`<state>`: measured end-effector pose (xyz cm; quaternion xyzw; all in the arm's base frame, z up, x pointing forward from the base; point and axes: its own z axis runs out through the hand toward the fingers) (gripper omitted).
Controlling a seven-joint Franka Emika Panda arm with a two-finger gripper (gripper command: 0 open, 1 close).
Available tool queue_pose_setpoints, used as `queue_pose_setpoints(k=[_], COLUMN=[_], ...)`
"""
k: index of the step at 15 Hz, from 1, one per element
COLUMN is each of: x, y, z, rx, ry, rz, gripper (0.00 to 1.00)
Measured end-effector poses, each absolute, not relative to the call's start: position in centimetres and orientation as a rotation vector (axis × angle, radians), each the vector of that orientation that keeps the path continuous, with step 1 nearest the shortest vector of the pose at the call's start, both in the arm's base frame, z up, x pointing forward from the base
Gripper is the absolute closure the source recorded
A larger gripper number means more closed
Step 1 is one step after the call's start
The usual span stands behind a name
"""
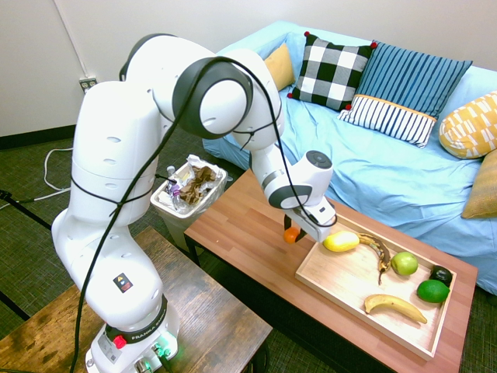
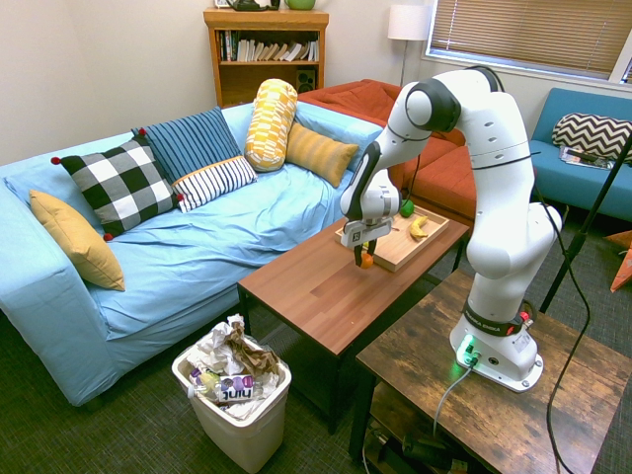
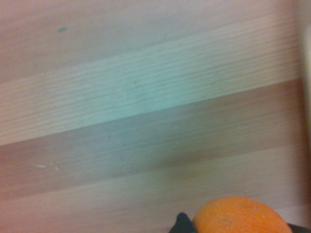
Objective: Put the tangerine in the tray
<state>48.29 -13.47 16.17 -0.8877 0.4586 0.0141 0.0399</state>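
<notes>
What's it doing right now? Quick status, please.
Gripper shut on the tangerine, lifted off the tabletop. Tray just beside it, not reached yet. Yellow fruit sits at the tray's near corner.

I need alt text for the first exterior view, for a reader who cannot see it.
A white robot arm's pincer holds a tangerine above a reddish wooden table, beside a light wooden tray. The tray holds bananas, a lemon, an apple and a lime; a blue sofa stands behind.

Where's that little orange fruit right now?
The small orange tangerine is in the white arm's gripper, above the reddish-brown tabletop, beside the light wooden tray's near corner.
</notes>
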Motion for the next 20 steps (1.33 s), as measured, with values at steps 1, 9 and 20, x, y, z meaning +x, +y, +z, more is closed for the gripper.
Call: queue_pose_setpoints(k=[1, 9, 20], x=[48.2, 47.0, 51.4], y=[-15.1, -30.1, -31.9], z=[18.3, 21.9, 11.3], rx=[-2.701, -2.56, -2.528], ry=[1.428, 1.717, 1.795], rz=[0.023, -0.047, 0.045], gripper=[1.0, 1.0, 1.0])
